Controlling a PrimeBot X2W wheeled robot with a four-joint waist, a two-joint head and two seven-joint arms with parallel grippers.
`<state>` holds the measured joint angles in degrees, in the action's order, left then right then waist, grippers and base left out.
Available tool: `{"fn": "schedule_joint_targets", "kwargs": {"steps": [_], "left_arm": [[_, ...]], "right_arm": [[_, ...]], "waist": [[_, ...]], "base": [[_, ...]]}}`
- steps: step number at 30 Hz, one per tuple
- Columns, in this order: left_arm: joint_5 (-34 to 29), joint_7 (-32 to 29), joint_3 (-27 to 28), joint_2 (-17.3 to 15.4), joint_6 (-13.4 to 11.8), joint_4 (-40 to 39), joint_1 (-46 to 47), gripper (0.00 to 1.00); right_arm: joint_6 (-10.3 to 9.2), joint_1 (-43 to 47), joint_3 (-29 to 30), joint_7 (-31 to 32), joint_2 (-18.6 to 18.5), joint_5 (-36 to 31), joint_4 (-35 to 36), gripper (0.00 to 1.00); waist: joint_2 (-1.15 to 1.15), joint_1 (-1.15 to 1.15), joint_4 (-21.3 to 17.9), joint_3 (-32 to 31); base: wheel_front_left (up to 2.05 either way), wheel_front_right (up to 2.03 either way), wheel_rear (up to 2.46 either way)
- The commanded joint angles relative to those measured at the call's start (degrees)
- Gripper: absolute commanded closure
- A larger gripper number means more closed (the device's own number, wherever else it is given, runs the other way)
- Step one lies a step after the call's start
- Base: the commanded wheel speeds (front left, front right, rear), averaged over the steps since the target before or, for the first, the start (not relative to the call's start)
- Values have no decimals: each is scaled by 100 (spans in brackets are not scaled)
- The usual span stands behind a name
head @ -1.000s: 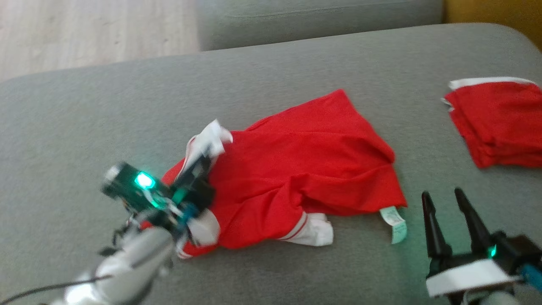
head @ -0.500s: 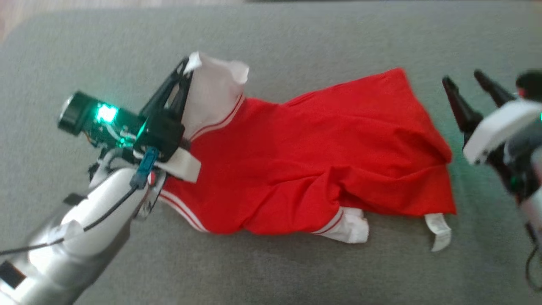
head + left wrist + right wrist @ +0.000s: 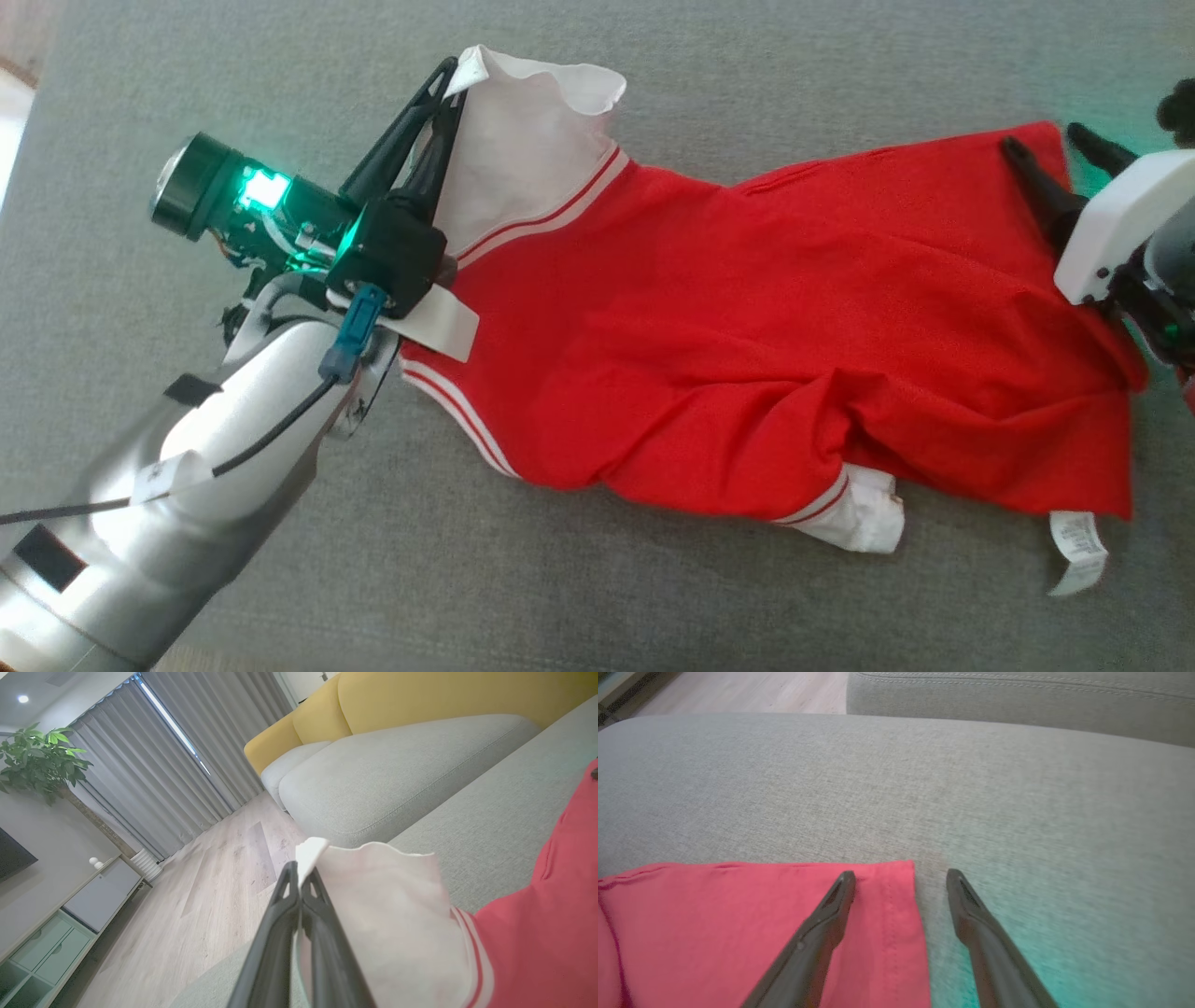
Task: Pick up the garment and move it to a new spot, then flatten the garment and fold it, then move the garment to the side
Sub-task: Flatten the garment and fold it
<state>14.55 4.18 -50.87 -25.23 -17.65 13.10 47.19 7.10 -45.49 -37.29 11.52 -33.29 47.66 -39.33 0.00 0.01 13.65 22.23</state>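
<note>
So the biggest thing here is the grey sofa seat [image 3: 653,597]. The garment [image 3: 747,317] lies stretched across it from left to right: red, white sleeves, red stripes at the seams, pretty wrinkly through the middle.

The left gripper [image 3: 450,75] is clamped on the edge of the upper white sleeve [image 3: 532,140] and holds it up off the cushion. The left wrist view makes that grip really obvious, with both fingers pressed flat together and white cloth pinched at the tips [image 3: 299,870]. That camera also gets the room: a yellow-backed sofa [image 3: 420,700], grey curtains [image 3: 163,765], a potted plant [image 3: 37,760] and wood floor [image 3: 224,882].

The right gripper [image 3: 1046,140] is spread wide at the far right corner of the garment. The right wrist view shows it better [image 3: 901,875]: one finger is over the red hem, the other over bare cushion, and the corner edge runs between them. Can't tell whether the tips touch the fabric or hover.

Smaller stuff, from the head view: the other sleeve's white cuff [image 3: 864,518] pokes out from under the red along the near edge, and a white care label [image 3: 1078,551] hangs off the lower right corner, print too small to read.

The right arm is mostly cut off at the frame edge, and the left forearm [image 3: 187,485] covers a bit of the garment's collar end.
</note>
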Motion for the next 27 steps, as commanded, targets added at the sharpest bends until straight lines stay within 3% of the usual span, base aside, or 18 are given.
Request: {"fn": "schedule_joint_targets", "kwargs": {"steps": [1,2,6,14,20,27], "left_arm": [[-41,37,231,-177,-11,-100,267,100],[-36,44,230,-175,-11,-84,275,100],[-12,68,258,-217,-36,-15,283,100],[-121,246,437,-592,-146,60,461,100],[45,562,779,-957,-211,-120,492,100],[479,575,1155,-1431,-162,-650,266,100]], "right_arm": [[39,-38,-72,-78,-149,71,84,55],[39,-83,-177,-101,-175,109,53,100],[39,-264,-484,-383,-279,205,-81,100],[39,-777,-711,-1576,-378,347,-144,100],[39,-827,-819,-2369,-533,497,89,100],[39,-470,-615,-2602,-974,658,748,100]], "waist": [[0,-1,43,39],[0,-1,53,45],[0,-1,27,31],[0,-1,-321,-273],[0,-1,-723,-844],[0,-1,-1122,-1672]], "base": [[0,0,0],[0,0,0],[0,0,0],[0,0,0],[0,0,0],[0,0,0]]}}
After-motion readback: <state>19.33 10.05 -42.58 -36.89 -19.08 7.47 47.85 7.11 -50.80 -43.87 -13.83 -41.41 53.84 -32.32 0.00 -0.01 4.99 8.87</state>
